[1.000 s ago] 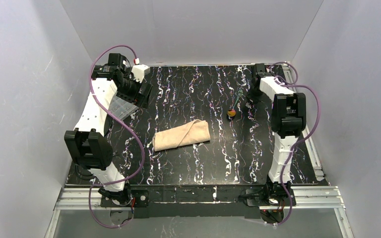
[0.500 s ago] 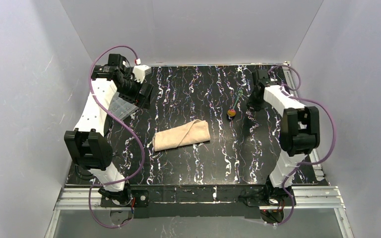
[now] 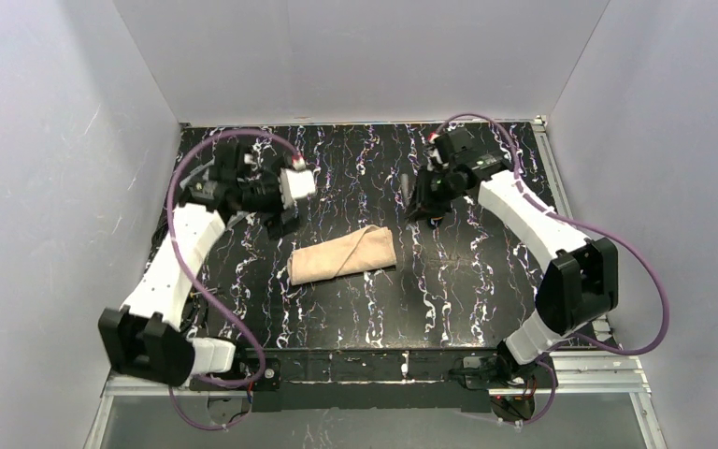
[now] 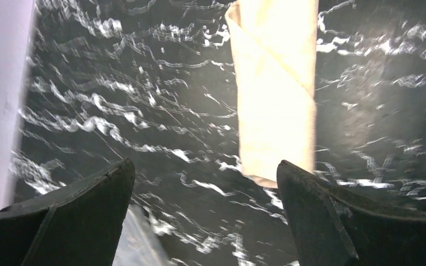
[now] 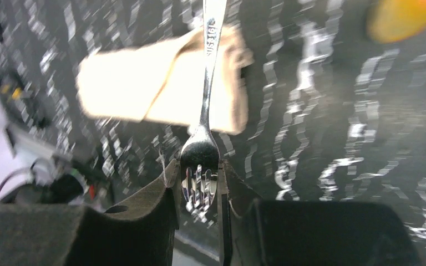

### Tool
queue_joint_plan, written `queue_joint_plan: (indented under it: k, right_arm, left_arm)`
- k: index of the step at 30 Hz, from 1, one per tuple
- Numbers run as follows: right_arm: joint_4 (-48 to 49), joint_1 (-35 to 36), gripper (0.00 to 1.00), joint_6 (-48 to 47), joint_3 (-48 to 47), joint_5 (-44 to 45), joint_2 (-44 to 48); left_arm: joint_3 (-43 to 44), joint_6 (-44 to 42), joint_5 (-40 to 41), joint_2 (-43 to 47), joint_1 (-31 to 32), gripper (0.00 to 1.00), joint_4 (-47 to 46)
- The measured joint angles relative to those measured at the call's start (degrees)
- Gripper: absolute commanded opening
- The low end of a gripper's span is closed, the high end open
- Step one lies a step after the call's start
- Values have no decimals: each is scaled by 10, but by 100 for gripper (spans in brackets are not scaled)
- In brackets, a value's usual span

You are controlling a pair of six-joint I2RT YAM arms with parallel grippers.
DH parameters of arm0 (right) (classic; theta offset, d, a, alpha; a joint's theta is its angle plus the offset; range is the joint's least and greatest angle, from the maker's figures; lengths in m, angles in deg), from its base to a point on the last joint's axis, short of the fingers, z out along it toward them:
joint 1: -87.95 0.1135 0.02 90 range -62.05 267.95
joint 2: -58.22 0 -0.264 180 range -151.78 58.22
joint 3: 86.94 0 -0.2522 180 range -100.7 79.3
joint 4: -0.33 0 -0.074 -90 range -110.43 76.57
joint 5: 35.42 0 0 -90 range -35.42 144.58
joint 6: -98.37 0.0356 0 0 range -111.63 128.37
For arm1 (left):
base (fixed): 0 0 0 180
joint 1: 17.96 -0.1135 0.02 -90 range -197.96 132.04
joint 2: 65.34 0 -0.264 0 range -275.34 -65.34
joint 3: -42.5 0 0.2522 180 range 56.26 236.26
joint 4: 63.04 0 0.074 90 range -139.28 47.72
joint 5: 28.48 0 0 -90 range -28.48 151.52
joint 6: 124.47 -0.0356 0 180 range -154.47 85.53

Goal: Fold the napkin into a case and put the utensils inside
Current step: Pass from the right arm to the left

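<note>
The napkin (image 3: pixel 343 254) lies mid-table folded into a narrow tan case, also seen as a long pale strip (image 4: pixel 274 94) in the left wrist view. My right gripper (image 3: pixel 427 195) hangs just beyond the case's right end, shut on the silver fork (image 5: pixel 208 83) at its tines, the handle pointing away over the cloth (image 5: pixel 138 91). An orange blur of the spoon (image 5: pixel 402 16) shows at that view's top right; in the top view the arm hides it. My left gripper (image 3: pixel 285 217) is open and empty near the case's left end, its fingertips (image 4: pixel 302 183) well above the table.
The black marbled table (image 3: pixel 374 309) is walled in by white panels on three sides. A pale, translucent plastic edge (image 4: pixel 136 238) shows under the left gripper. Purple cables loop over both arms.
The left arm has swung right from the far-left corner toward the napkin's left end. The right gripper has carried the fork off the table, left toward the napkin's right end.
</note>
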Motion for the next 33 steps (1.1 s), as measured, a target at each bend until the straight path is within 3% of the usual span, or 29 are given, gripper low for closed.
queue_joint_plan:
  k: [4, 12, 21, 25, 30, 33]
  right_arm:
    - [-6, 65, 1, 16, -2, -67, 17]
    - [5, 141, 1, 61, -14, -183, 24]
    - [19, 173, 1, 94, -64, -270, 17]
    - [36, 177, 1, 109, -67, -288, 14]
    - [46, 190, 1, 120, -67, -297, 2]
    - [47, 197, 1, 122, -67, -299, -5]
  left_arm:
    - [-156, -141, 10, 102, 47, 98, -147]
    - [-208, -259, -20, 119, 57, 97, -301]
    - [-212, -365, -104, 130, 57, 96, -248]
    - [-216, -418, -119, 130, 57, 80, -232]
    - [-227, -462, -127, 131, 60, 74, -240]
    - [-233, -483, -130, 135, 63, 60, -247]
